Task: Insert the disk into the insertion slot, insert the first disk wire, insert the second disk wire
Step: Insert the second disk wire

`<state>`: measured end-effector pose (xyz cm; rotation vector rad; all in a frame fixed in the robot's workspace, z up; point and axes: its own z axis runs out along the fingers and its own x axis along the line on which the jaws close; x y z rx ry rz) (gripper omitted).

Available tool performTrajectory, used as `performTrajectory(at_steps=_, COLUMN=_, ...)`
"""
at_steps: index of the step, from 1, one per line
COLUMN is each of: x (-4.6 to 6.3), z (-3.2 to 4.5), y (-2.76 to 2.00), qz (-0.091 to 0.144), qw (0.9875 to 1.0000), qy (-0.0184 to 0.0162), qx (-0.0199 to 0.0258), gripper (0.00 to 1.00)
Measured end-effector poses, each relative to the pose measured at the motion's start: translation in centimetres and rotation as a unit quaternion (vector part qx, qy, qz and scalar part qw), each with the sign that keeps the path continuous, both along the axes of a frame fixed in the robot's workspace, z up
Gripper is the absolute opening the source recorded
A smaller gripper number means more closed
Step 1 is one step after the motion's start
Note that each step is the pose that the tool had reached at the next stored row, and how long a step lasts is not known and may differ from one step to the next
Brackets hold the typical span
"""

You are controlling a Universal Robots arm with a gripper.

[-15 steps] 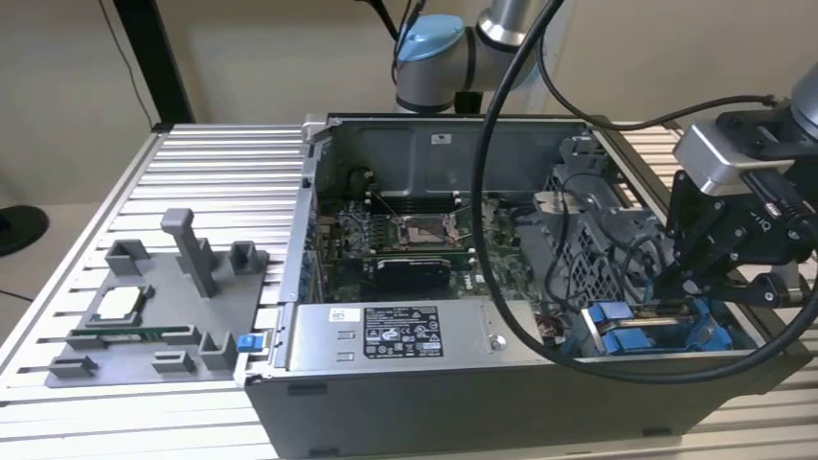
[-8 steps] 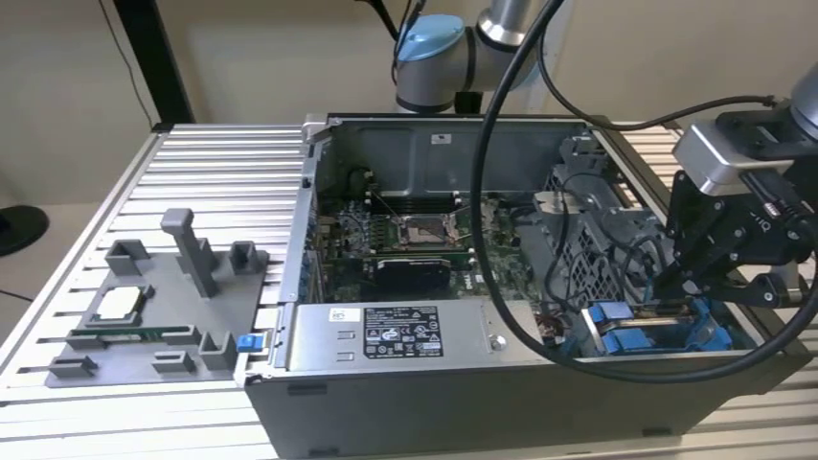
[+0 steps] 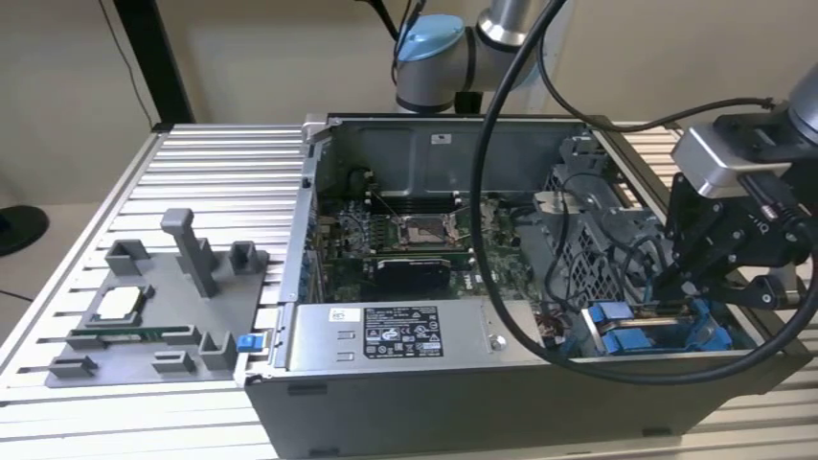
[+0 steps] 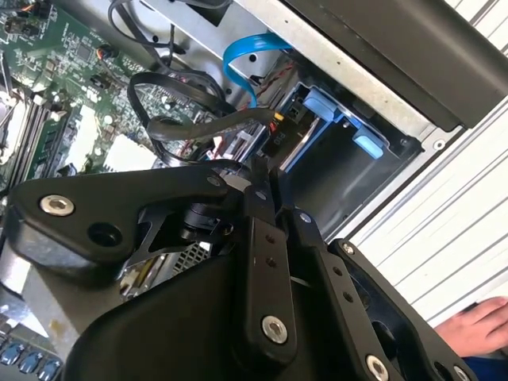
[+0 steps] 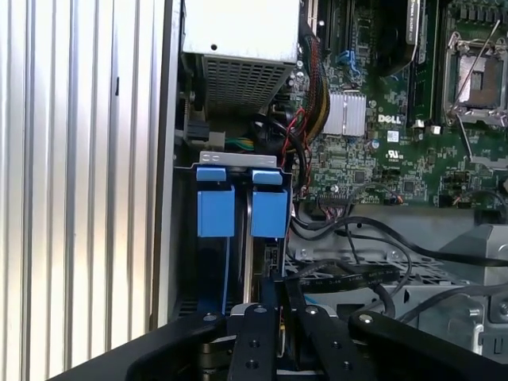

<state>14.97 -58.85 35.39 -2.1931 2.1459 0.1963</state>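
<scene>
In the blue-railed insertion slot [image 5: 238,238], the gripper [image 5: 274,305] pinches a black wire [image 4: 198,127].

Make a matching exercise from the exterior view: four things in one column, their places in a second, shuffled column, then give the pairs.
Things:
1. grey labelled power-supply box
2. grey plastic fixture tray
3. black tool
4. green motherboard

Places:
A. on the slatted table, at the exterior view's left
B. over the blue drive bay, at the exterior view's right
C. along the near edge of the open case
D. on the floor of the open case, mid-picture

Pairs: 1-C, 2-A, 3-B, 4-D
</scene>
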Motion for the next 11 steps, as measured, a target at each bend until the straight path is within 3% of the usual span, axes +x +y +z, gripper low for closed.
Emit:
performTrajectory(at_steps=7, x=0.00, z=-0.18, y=0.02, qz=0.000, qw=1.0000, qy=-0.0004, qx=0.0000, gripper=0.00)
performTrajectory(at_steps=11, x=-0.03, z=-0.35, y=0.11, qz=0.000, qw=1.0000, qy=-0.0034, qx=0.0001, gripper=0.00)
